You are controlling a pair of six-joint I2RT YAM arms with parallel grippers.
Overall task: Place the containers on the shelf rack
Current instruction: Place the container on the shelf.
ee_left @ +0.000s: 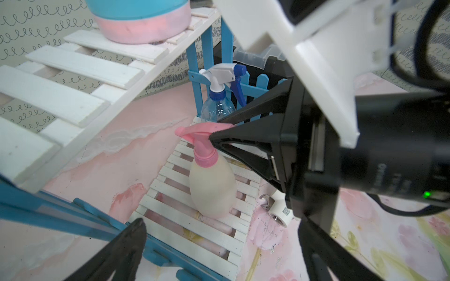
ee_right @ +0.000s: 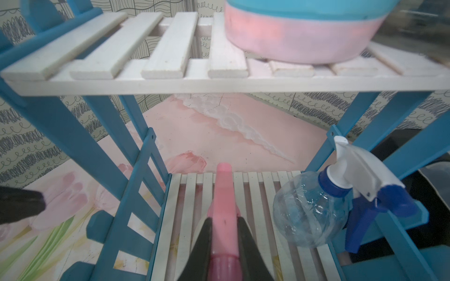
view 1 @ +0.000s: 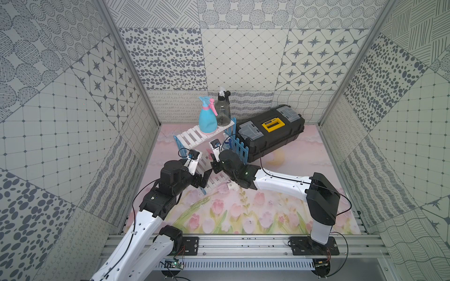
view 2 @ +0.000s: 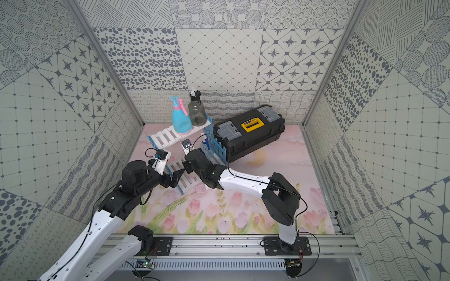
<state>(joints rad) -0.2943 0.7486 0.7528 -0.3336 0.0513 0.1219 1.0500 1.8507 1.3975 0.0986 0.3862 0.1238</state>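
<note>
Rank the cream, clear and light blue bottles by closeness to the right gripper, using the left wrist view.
1. Cream bottle: lower shelf, its pink top gripped by the right gripper.
2. Clear bottle: just behind it, same shelf.
3. Light blue bottle: up on the top shelf.

Left arm (view 1: 136, 231) and right arm (view 1: 280, 183) wear white shells, black joints, looping black cables (green light, right wrist).

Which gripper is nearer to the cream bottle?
Right. The right gripper has its jaws shut on the cream bottle at the pink top; the left gripper stands open beside the rack, apart from the bottle.
</note>
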